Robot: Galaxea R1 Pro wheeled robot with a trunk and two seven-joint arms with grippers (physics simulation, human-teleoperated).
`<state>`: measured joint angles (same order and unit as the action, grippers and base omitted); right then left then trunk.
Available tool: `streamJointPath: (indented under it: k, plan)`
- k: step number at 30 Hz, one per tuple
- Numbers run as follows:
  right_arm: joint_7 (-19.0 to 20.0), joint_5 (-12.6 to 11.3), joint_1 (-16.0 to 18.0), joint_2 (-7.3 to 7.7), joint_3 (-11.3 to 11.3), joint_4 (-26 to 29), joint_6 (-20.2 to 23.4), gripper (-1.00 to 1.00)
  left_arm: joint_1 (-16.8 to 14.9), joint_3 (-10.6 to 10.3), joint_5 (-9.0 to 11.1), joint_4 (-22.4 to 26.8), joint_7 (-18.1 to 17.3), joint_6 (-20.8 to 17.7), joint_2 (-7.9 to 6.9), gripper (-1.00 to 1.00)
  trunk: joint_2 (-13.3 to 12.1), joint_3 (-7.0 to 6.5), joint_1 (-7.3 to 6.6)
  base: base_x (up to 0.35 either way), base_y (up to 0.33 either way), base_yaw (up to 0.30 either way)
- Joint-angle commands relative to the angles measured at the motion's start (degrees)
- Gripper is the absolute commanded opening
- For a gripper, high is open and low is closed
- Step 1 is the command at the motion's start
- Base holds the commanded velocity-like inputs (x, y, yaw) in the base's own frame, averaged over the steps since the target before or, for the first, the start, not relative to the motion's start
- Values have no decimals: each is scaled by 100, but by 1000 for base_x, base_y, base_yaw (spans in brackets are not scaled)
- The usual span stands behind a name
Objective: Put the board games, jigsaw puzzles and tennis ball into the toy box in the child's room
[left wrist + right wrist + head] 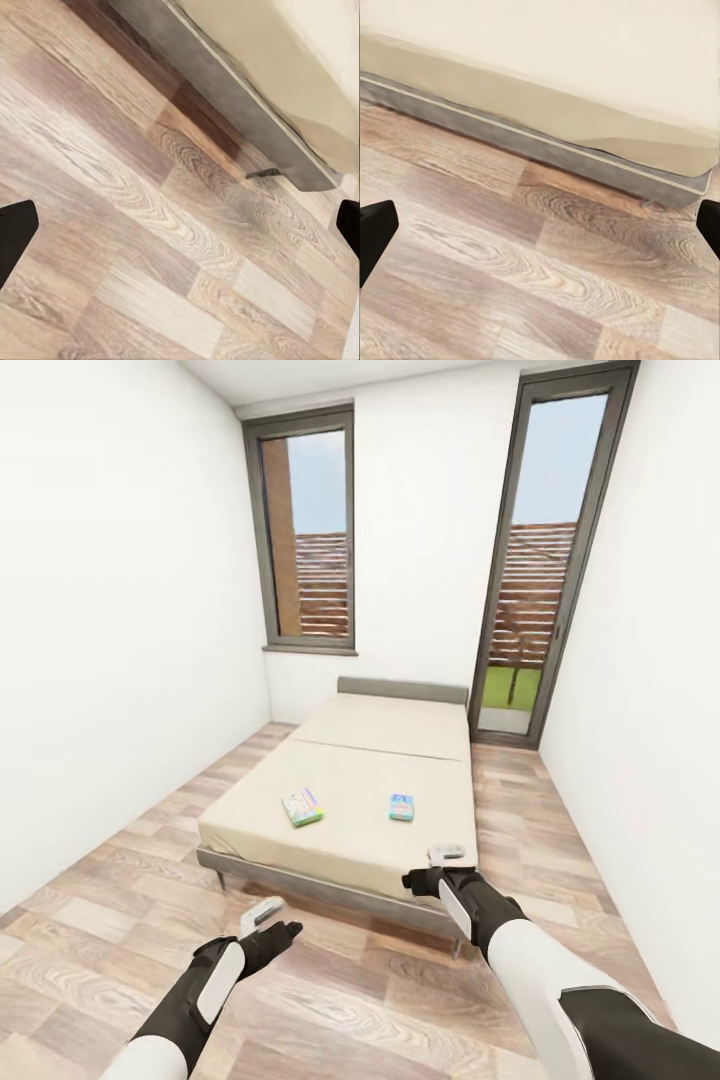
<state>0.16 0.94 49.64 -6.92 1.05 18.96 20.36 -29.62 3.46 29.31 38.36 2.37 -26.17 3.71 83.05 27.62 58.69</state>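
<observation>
Two board games lie on the beige bed (pixel 350 840) in the child's room: one (pixel 301 807) left of centre, the other (pixel 401 808) to its right. My left gripper (pixel 262 916) hangs open over the wood floor, short of the bed's front edge. My right gripper (pixel 447 852) is open over the bed's front right corner. In the left wrist view the dark fingertips (pixel 15 236) stand wide apart over the floor, with the bed frame (pixel 225 105) beyond. The right wrist view shows wide-apart fingertips (pixel 375 229) and the bed's side (pixel 540 120). The table and toy box are out of view.
White walls close in on both sides. A grey-framed window (pixel 308 530) and a tall glass door (pixel 545 560) are on the far wall. Wood-plank floor (pixel 120 890) runs along both sides of the bed and in front of it.
</observation>
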Motion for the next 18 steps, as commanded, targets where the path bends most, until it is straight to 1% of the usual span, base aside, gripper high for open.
streamJointPath:
  k: [1,2,3,6,7,8,9,10,11,13,14,16,17,18]
  plan:
    - [2,9,2,2,10,11,38,100,54,126,80,124,20,-39,2,100,3,7,3,337,87,0]
    - [2,8,2,3,10,11,40,100,119,235,100,256,13,-45,-1,100,3,7,3,338,74,0]
    - [2,7,2,3,10,11,41,100,119,235,100,256,13,-45,-1,100,3,7,3,338,59,0]
    - [2,5,5,8,9,11,45,100,334,556,144,663,-36,-73,-10,100,3,7,3,338,55,0]
    - [2,5,5,8,9,11,45,100,334,556,144,663,-36,-73,-10,100,3,7,3,338,54,0]
    - [3,5,6,11,9,11,56,100,401,655,153,777,-58,-80,-12,100,3,7,3,338,63,0]
    - [3,5,6,11,9,11,56,100,401,655,153,777,-58,-80,-12,100,3,7,3,338,63,0]
    - [15,4,9,15,9,11,82,100,460,750,160,872,-82,-85,-13,100,3,7,3,338,73,0]
    - [15,4,9,15,9,11,82,100,460,750,160,872,-82,-85,-13,100,3,7,3,338,73,0]
    - [123,4,19,23,9,13,198,100,547,918,171,1012,-135,-93,-16,100,3,7,3,338,90,0]
    - [123,4,19,23,9,13,198,100,547,918,171,1012,-135,-93,-16,100,3,7,3,338,97,0]
    - [429,5,40,43,9,14,407,100,607,1047,178,1107,-193,-98,-17,100,3,7,3,337,116,0]
    - [429,5,40,43,9,14,407,100,607,1047,178,1107,-193,-98,-17,100,3,7,3,336,122,0]
    - [663,8,54,65,9,15,538,100,629,1101,180,1145,-225,-100,-18,100,3,7,3,334,136,0]
